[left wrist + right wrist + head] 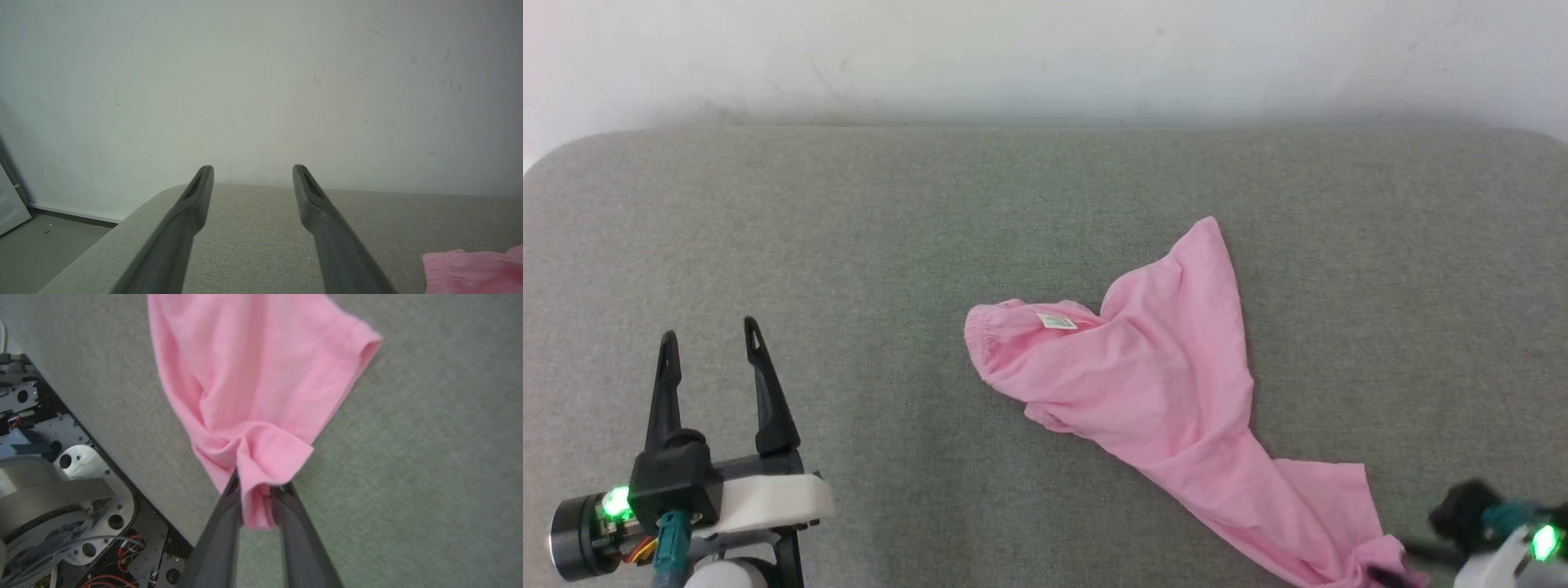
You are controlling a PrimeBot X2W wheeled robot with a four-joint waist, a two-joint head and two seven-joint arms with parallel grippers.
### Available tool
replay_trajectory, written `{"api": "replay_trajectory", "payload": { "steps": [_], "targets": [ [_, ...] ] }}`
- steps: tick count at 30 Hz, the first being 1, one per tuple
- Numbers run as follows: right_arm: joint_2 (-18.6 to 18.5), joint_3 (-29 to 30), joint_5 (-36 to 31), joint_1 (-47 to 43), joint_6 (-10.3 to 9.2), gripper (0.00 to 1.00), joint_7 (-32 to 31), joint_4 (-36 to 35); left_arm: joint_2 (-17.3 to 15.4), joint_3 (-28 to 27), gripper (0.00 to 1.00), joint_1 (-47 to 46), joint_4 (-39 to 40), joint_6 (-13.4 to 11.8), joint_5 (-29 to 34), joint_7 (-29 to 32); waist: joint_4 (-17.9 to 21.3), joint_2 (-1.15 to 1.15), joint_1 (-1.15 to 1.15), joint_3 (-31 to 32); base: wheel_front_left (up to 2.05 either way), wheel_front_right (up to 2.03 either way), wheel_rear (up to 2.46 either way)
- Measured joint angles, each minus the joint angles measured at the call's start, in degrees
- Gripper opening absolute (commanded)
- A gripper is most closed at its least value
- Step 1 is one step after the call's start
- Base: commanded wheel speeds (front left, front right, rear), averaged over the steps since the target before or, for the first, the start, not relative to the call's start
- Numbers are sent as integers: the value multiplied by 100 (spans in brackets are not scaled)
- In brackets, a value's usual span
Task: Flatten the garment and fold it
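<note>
Behind the grey cushion [849, 229], a pale wall [1045, 49]. Past the cushion's left corner, seen in the left wrist view, a strip of grey floor [24, 253].

Over the cushion's near left part: left gripper [711, 331], fingers spread wide and pointing toward the cushion's far edge, plain cushion fabric showing between them.

From just left of the cushion's middle onward: pink garment [1168, 384], lying crumpled mostly on the cushion's right half, not yet flattened or folded. Gathered waistband [980, 335] at the end nearest the cushion's middle, small white tag [1056, 321] showing just inside the opening. One leg drawn up to a point toward the cushion's far edge. Other leg stretched in a long slant toward the cushion's near right corner, its hem lying open on the cushion.

At the cushion's near right edge: right gripper [259, 484], fingers narrow, a bunched corner of that leg pinched between them, cloth touching both fingers and hanging out behind the tips. Blurred at that spot in the head view.

Past the cushion's near edge in the right wrist view: metal plates and wires of the robot's base [61, 490].
</note>
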State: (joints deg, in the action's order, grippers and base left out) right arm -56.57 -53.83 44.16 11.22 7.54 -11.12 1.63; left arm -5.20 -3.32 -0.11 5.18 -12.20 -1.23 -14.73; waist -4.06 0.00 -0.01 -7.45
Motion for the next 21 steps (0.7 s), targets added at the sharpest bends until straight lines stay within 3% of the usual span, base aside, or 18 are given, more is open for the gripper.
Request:
{"api": "replay_trajectory", "payload": {
  "steps": [7,12,16,21],
  "targets": [
    [148,1991,-522,-180,0,100,101,-509,-108,119,100,6,-4,-3,187,0,32,0,0,105,0,0,0],
    [548,2705,-1183,415,0,100,-469,-902,-142,221,100,3,19,-18,183,0,-18,0,0,22,0,0,0],
    [1072,2392,-1140,1241,0,100,-1294,-746,-141,378,100,-29,52,-18,182,0,-110,0,1,-99,0,0,0],
    [1502,1602,-653,2563,1,100,-2455,164,-137,553,100,-216,52,-8,181,0,-282,0,1,-274,0,0,0]
  ]
}}
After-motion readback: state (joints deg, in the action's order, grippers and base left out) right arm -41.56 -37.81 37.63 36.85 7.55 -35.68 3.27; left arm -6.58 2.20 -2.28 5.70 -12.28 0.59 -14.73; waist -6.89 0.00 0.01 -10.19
